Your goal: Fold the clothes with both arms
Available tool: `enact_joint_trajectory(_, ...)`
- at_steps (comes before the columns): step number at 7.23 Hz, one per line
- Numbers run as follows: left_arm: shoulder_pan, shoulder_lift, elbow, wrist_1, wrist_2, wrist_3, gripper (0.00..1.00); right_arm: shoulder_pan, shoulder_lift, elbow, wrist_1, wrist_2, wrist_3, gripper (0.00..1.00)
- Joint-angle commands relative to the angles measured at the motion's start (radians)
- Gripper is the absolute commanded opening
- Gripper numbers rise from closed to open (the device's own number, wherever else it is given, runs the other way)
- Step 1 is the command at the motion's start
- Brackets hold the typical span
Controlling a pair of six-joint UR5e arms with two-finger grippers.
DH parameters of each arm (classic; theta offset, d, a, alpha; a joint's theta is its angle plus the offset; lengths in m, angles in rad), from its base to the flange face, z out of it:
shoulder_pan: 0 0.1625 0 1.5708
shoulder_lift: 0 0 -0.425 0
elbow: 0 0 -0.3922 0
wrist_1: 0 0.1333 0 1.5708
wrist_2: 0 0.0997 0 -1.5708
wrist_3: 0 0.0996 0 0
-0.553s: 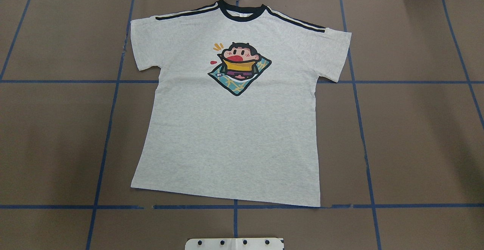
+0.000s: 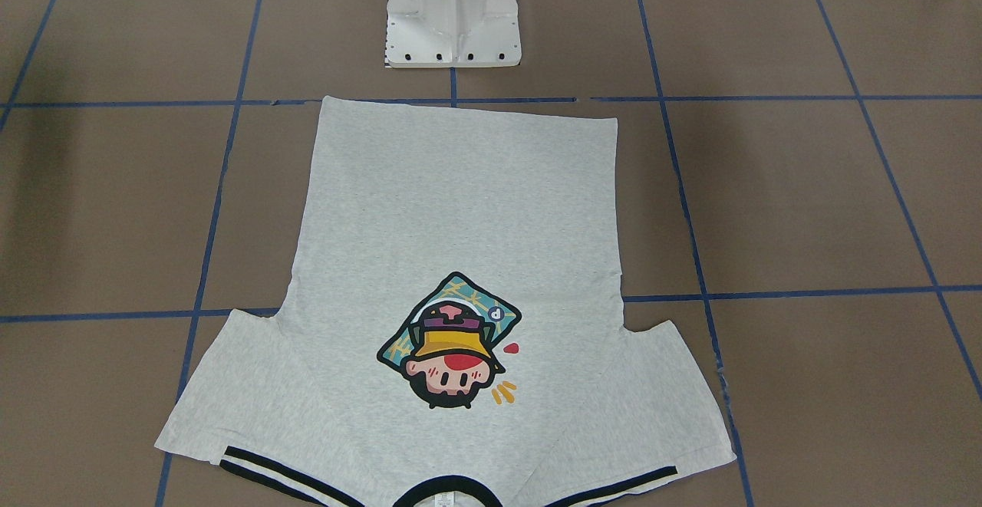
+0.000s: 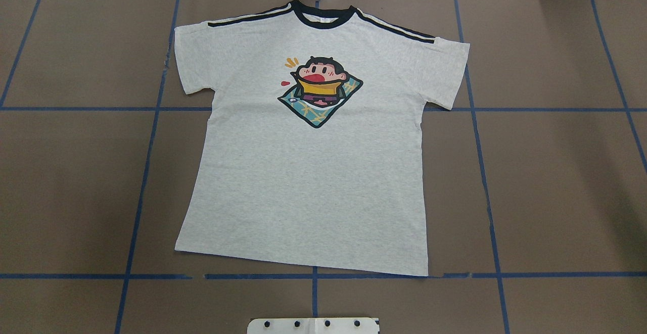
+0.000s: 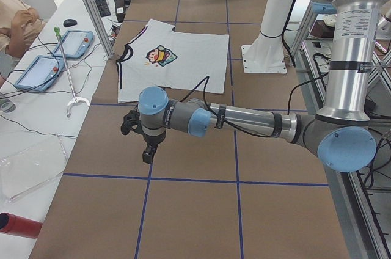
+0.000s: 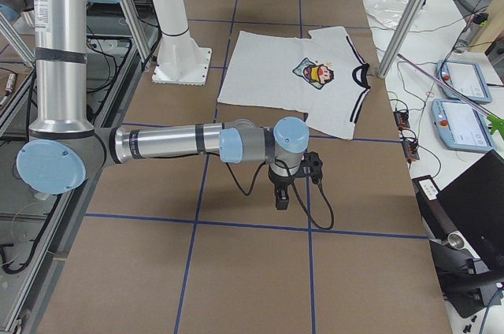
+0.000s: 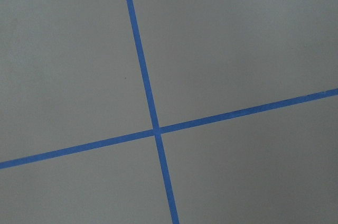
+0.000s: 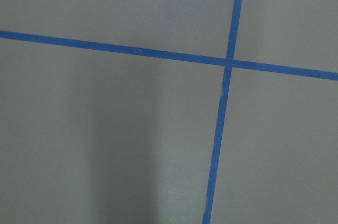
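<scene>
The T-shirt (image 3: 308,162) lies spread flat and print-up in the middle of the bench (image 3: 556,182). Its black collar (image 3: 323,18) is at the far edge from the robot and its hem (image 3: 303,260) is near the white pedestal base (image 2: 453,16). Both sleeves are laid out to the sides, and no part of the cloth is turned over, so by the look of it no fold has been made yet.

The left arm (image 4: 244,121) is stretched high over bare bench on the robot's left of the shirt, well apart from it. The right arm (image 5: 173,143) mirrors it on the other side. The left fingers (image 4: 147,156) and the right fingers (image 5: 282,198) point down at the bench, but they show only in the side views. Whether they are spread or pressed together cannot be told. Each wrist camera sees only brown bench and a crossing of blue tape lines (image 6: 153,129), with no cloth.

The step in hand looks like the approach before a first grasp. The next move probably calls for both arms to swing inward to the shirt's edges, perhaps a sleeve or shoulder and a hem corner. There the fingers would need to be spread and come down low enough to get under thin fabric lying flat. The hem sits slightly askew to the tape line, so the two grasps may need to be at different depths
</scene>
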Motion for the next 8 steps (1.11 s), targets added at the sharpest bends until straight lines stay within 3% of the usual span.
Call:
enact_joint_trajectory(1, 0.002, -0.003, -0.017, -0.002, -0.003, 0.0, 1.0, 0.0, 0.004, -0.039, 0.085, 0.005, 0.001, 1.0)
enact_joint_trajectory(2, 0.008, -0.008, -0.011, -0.004, -0.002, 0.0, 1.0, -0.058, 0.027, -0.041, 0.14, 0.0, 0.026, 1.0)
enact_joint_trajectory(4, 0.017, -0.052, 0.026, -0.028, -0.002, 0.0, 0.99, -0.169, 0.201, -0.102, 0.147, -0.018, 0.232, 1.0)
enact_joint_trajectory(6, 0.017, -0.088, 0.061, -0.037, -0.002, 0.004, 0.99, -0.252, 0.451, -0.299, 0.149, -0.055, 0.302, 1.0)
enact_joint_trajectory(8, 0.019, -0.095, 0.061, -0.102, -0.002, 0.004, 0.93, -0.313, 0.608, -0.416, 0.202, -0.066, 0.426, 1.0)
